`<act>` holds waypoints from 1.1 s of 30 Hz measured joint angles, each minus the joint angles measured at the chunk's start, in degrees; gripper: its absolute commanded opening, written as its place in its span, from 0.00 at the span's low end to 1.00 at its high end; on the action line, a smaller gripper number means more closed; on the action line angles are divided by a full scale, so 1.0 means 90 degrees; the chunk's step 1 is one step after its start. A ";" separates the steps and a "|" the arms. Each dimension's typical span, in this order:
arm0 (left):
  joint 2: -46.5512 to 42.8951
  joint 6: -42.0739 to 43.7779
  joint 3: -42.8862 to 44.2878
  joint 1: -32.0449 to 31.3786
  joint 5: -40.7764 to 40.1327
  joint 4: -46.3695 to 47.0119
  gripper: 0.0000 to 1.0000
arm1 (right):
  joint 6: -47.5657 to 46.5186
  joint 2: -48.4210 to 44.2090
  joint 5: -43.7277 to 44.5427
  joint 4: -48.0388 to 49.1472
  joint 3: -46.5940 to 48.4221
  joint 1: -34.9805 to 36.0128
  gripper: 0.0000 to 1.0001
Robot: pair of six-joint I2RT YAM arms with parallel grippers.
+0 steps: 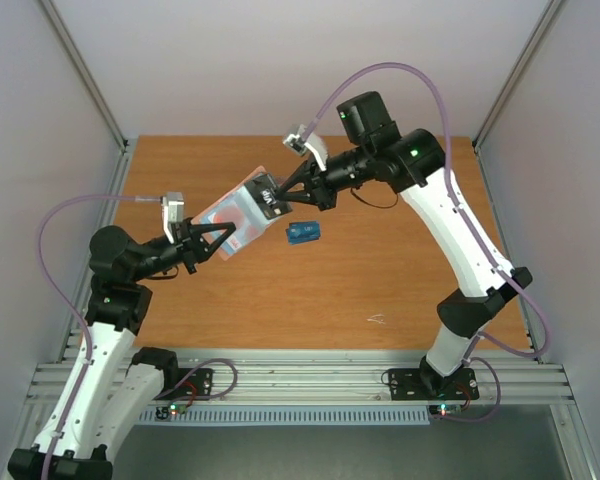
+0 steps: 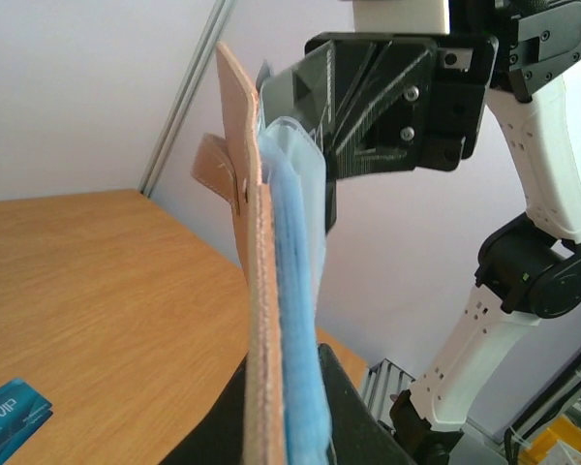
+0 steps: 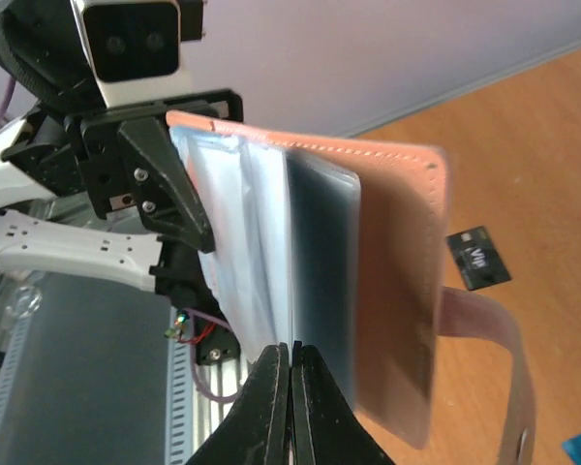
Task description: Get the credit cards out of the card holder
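Both arms hold the open card holder (image 1: pixel 238 215) up above the table. My left gripper (image 1: pixel 208 243) is shut on its lower end, with the taupe cover and light blue panels clamped between the fingers (image 2: pixel 261 291). My right gripper (image 1: pixel 281 194) is shut on the edge of the dark grey-black card, which sticks out at the holder's far corner. A white card with a red mark (image 1: pixel 233 238) sits in the holder near the left gripper. The blue card (image 1: pixel 303 232) lies flat on the table.
The blue card shows VIP lettering at the lower left of the left wrist view (image 2: pixel 10 415). In the right wrist view it looks teal blue. The holder's taupe strap (image 3: pixel 489 334) hangs loose. Walls close in the wooden table (image 1: pixel 400 280) on three sides.
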 measured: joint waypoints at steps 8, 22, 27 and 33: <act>-0.0032 0.0163 0.0017 -0.0007 -0.0301 -0.0495 0.00 | -0.0005 -0.0192 0.0114 -0.0034 0.0066 -0.0187 0.01; 0.1579 0.1511 -0.0010 -0.0308 -0.1042 -0.2341 0.00 | 0.1294 -0.1120 0.0821 0.1093 -0.0607 -0.0865 0.01; 0.2824 0.1710 -0.0092 -0.1117 -0.0806 -0.2239 0.00 | 0.1566 -0.1360 0.1069 0.1336 -0.1423 -0.0865 0.01; 0.4663 0.1462 -0.0243 -0.1418 -0.0840 -0.1722 0.04 | 0.1979 -0.1603 0.1251 0.1671 -0.2718 -0.0865 0.01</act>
